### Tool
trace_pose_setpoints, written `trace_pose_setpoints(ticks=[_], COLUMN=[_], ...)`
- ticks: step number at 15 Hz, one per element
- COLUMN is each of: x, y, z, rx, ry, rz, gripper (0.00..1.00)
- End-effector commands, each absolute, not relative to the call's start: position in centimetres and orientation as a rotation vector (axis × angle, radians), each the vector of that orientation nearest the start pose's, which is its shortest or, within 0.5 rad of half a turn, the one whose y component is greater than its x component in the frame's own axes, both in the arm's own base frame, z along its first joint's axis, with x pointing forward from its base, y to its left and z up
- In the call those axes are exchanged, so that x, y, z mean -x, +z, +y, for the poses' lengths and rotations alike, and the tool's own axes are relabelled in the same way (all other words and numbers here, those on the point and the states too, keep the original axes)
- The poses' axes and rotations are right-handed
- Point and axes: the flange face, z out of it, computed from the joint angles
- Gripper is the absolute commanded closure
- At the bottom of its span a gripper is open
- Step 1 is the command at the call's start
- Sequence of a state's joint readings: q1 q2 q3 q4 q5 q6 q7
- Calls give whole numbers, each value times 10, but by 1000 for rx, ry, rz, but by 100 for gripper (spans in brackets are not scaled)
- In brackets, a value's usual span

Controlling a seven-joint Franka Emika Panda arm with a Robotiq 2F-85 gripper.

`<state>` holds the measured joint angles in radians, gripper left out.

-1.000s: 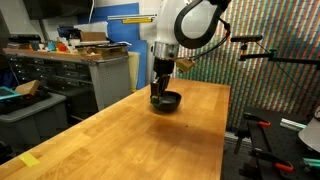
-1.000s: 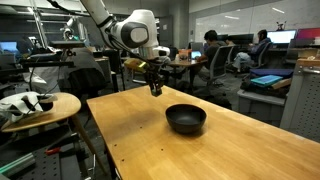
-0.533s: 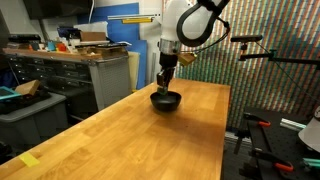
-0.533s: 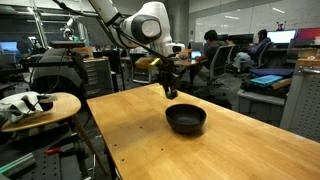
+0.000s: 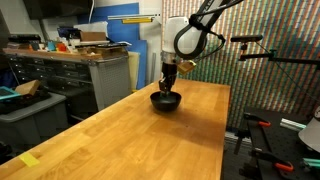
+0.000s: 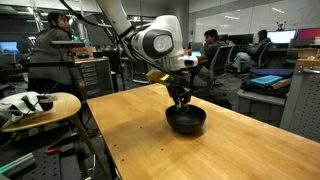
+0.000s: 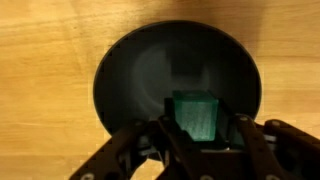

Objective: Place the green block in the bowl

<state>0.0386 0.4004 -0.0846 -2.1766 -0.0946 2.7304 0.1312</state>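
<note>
There is one green block (image 7: 195,115) and one bowl (image 7: 125,70). The bowl is black and round. It sits on the one wooden bench (image 5: 120,140). One robot arm (image 6: 158,42) bends down over it. In the wrist view the jaws squeeze the green block from two sides and hold it over the inside of the bowl. In both exterior views the jaws hang low at the bowl, and only a small bit of the block shows.
</note>
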Motion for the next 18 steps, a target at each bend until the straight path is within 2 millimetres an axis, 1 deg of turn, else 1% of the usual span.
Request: trace_pose_setpoints(ticks=[1, 3, 5, 6, 7, 9, 11, 12, 15, 18], x=[-595, -597, -599, -600, -601, -603, -607, -609, -616, -622], y=[193, 179, 170, 169, 168, 173, 184, 190, 212, 235], z=[-26, -27, -28, -29, -30, -35, -42, -46, -59, -65], rx=[3177, 3191, 3205, 3211, 3216, 3224, 3244, 3250, 3254, 3250], ry=[-255, -228, -209, -204, -202, -217, -241, -251, -278, -282], rz=[110, 97, 82, 75, 71, 74, 77, 79, 107, 115], gripper=[82, 82, 82, 49, 31, 18, 2, 0, 0, 0])
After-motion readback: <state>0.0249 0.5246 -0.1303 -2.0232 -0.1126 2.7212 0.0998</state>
